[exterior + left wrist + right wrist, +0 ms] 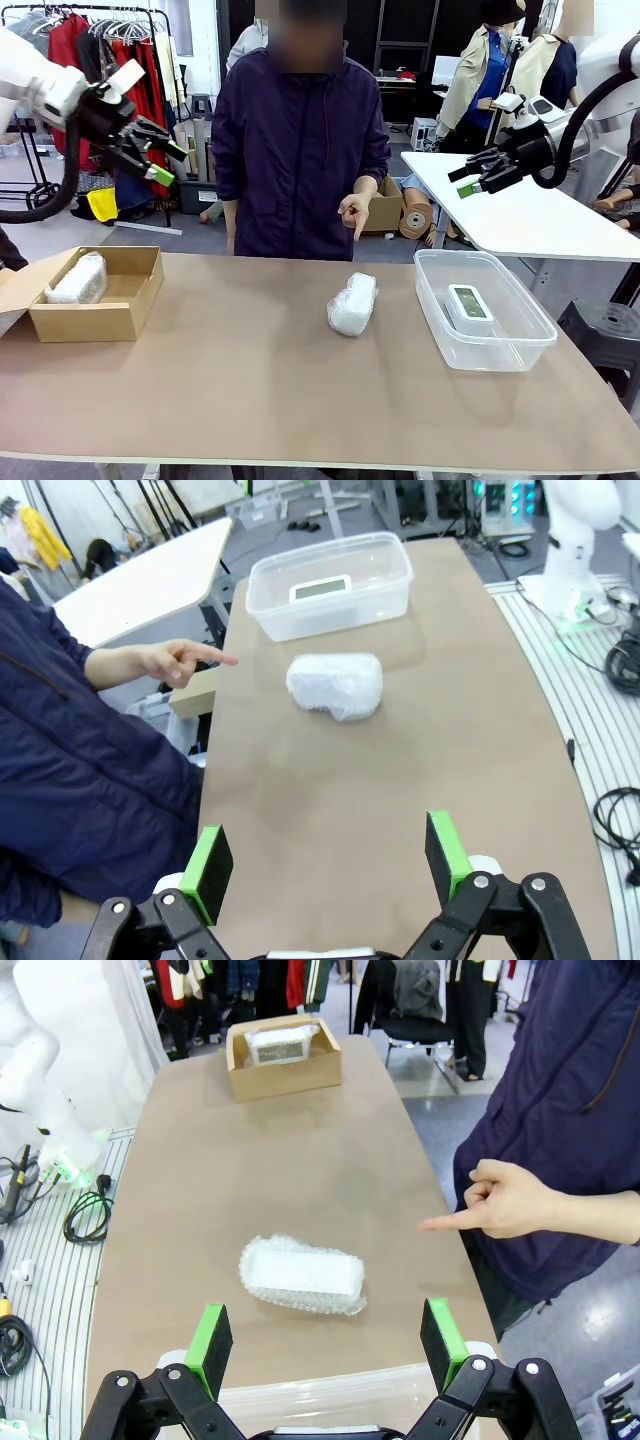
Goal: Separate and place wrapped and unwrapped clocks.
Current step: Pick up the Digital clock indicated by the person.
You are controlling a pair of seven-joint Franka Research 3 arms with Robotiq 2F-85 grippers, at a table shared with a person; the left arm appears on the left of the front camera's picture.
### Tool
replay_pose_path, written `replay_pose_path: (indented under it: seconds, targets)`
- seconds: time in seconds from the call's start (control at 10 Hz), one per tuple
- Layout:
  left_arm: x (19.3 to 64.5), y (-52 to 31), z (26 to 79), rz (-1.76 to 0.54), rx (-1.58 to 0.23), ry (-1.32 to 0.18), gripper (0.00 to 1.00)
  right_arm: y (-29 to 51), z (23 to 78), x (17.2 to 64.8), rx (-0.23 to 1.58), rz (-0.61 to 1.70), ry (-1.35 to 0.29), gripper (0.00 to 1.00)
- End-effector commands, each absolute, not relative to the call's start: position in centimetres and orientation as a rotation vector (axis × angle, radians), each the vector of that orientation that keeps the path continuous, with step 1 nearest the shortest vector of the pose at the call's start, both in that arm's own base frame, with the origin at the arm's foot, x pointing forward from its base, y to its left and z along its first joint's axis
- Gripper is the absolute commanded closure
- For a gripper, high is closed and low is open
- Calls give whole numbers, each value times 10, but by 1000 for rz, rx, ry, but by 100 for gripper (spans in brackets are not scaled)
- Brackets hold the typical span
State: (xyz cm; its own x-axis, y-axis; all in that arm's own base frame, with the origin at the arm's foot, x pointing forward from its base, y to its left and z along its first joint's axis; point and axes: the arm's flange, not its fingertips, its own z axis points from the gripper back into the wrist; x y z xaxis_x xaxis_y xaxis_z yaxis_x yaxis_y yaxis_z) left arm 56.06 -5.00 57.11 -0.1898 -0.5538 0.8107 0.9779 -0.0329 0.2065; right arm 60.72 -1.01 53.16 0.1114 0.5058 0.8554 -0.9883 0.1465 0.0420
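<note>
Left jaws and right jaws both hang released, high above the surface [250, 400]. The loose wrapped clock [352, 303] lies mid-surface, below and between them, slightly nearer the right jaws, long axis running near to far, and the person's hand [355, 212] points down at it

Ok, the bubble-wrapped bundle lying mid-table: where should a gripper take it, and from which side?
Probably from above, pinching across the short width at mid-length: the bundle lies flat and oblong on the table, with both long sides free.
</note>
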Motion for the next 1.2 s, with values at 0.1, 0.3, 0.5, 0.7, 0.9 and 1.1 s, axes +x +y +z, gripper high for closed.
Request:
replay_pose_path:
  seconds: [0.1,0.3,0.5,0.7,0.9,1.1]
  targets:
    - [570,-119,568,-1529,-784,-830,0,-9,534,607,760,1270,-816,0]
    - [570,-167,570,-1566,-747,-766,0,-9,534,607,760,1270,-816,0]
    - [569,-221,567,-1595,-704,-709,0,-9,534,607,760,1270,-816,0]
    - [570,-267,550,-1697,-510,-524,0,-9,534,607,760,1270,-816,0]
    - [578,-291,537,-1620,-413,-465,0,-9,534,607,760,1270,-816,0]
    - [584,-303,520,-1483,-394,-419,0,-9,534,607,760,1270,-816,0]
